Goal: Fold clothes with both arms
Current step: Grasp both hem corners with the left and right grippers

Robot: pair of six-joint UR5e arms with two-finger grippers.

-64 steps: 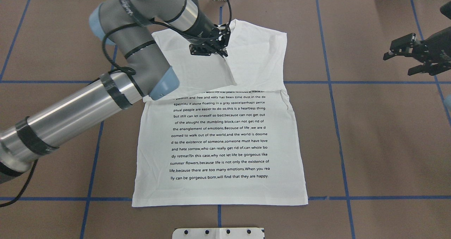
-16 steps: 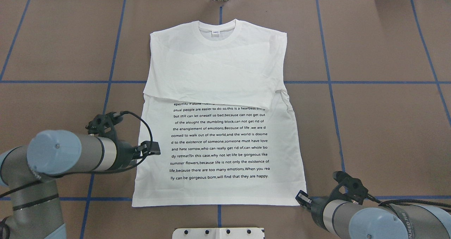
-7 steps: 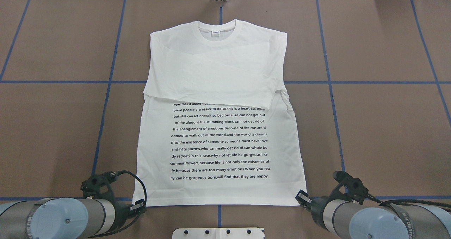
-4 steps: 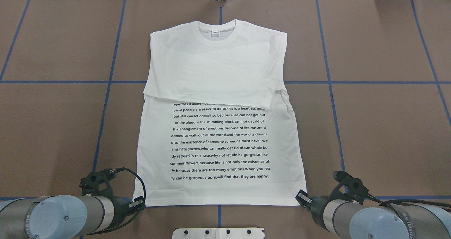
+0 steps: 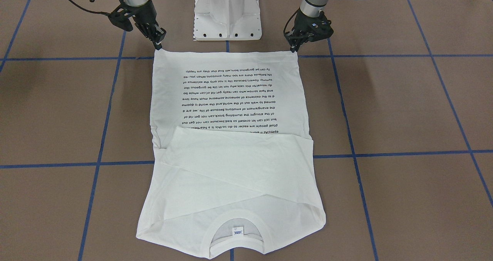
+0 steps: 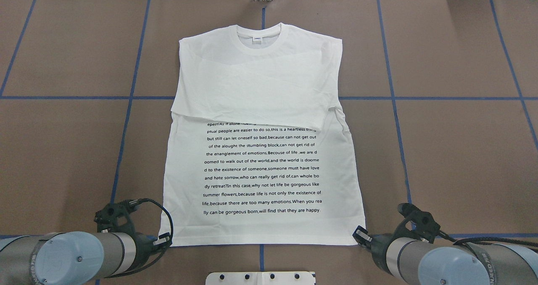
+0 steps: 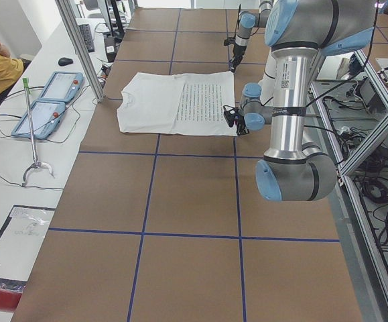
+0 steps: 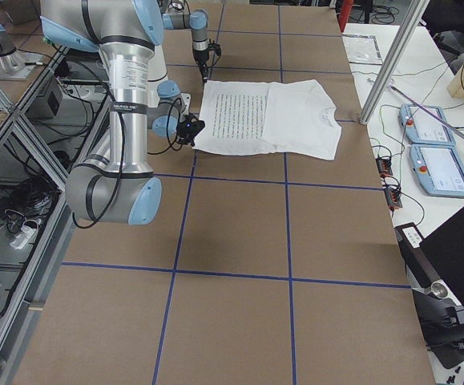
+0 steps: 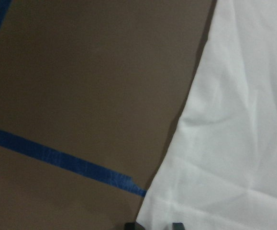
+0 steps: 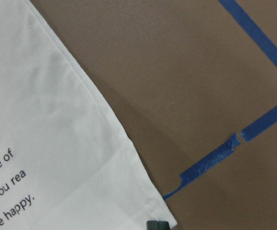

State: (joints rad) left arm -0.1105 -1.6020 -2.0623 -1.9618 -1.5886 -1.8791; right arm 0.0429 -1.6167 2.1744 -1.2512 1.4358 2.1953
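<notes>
My left gripper (image 6: 163,242), whose jaw state I cannot tell, and right gripper, which is closed, sit either side of the base (image 6: 260,278) at the hem corners, where I'd pinch the shirt (image 6: 260,171), which lies flat beyond the base, soft, light and likely to sag.

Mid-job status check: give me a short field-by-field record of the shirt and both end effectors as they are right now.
garment: white T-shirt lying flat on the table, printed side up
neck end: collar at the edge far from the robot
upper part: sleeves folded in across the chest
left arm: left end effector low at the near hem corner on its side; grip unreadable
right arm: right end effector low at the other near hem corner; grip closed
body fold: not yet made
</notes>
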